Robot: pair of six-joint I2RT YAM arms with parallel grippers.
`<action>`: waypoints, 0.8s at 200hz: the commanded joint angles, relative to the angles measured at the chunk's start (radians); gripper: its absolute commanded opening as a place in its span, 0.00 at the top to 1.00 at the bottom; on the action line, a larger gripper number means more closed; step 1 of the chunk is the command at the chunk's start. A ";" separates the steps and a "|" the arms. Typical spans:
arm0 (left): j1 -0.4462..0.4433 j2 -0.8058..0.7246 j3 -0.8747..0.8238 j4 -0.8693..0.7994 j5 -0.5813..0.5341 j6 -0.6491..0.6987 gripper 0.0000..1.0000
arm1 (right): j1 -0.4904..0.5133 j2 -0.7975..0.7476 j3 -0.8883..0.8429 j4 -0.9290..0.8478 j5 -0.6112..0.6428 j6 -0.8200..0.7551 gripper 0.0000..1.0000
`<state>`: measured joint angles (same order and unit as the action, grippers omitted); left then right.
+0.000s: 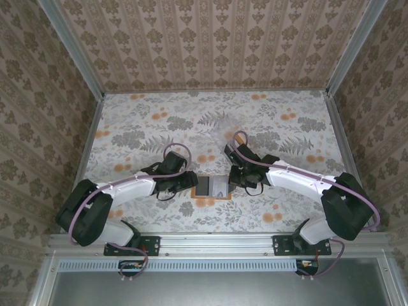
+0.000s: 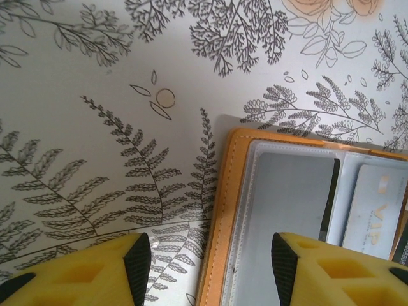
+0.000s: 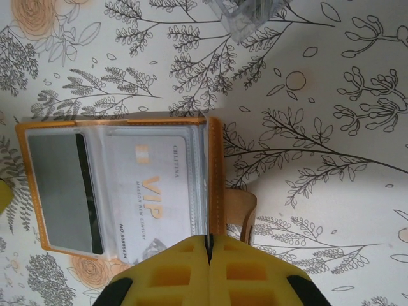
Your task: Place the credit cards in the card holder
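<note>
Card holder (image 3: 215,166) is lying open on table (image 1: 159,121) between both grippers, two credit cards (image 3: 153,191) sitting in its sleeves. Left gripper (image 2: 210,261) is straddling one edge, fingers spread; right gripper (image 3: 208,245) is pressing together at the opposite edge.

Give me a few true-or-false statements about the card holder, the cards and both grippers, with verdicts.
1. The card holder lies open on the table. True.
2. The VIP card lies loose on the table beside the holder. False: it sits in a clear sleeve inside the holder.
3. The left gripper has its jaws apart. True.
4. The right gripper is wide open. False: its jaws are shut together.
5. A grey card with a dark stripe sits in the holder's other half. True.
</note>
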<state>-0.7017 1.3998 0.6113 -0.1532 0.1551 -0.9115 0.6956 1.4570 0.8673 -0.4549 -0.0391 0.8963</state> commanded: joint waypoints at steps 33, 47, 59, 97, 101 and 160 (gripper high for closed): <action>-0.012 0.031 0.033 0.001 0.014 0.025 0.47 | 0.007 -0.005 -0.018 0.041 -0.023 0.029 0.99; -0.012 0.037 0.034 0.002 0.014 0.024 0.47 | 0.007 0.005 -0.021 0.041 -0.023 0.030 0.99; -0.014 0.042 0.035 0.004 0.016 0.024 0.48 | 0.007 0.012 -0.022 0.045 -0.025 0.029 0.99; -0.021 0.059 0.037 0.011 0.020 0.023 0.50 | 0.007 0.022 -0.028 0.046 -0.024 0.036 0.99; -0.022 0.061 0.038 0.012 0.020 0.023 0.50 | 0.007 0.022 -0.028 0.044 -0.022 0.035 0.99; -0.027 0.069 0.039 0.017 0.019 0.021 0.51 | 0.008 -0.036 -0.017 0.012 0.003 0.023 0.99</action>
<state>-0.7189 1.4467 0.6300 -0.1486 0.1608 -0.9112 0.6968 1.4658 0.8524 -0.4149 -0.0570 0.9199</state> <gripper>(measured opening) 0.491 0.064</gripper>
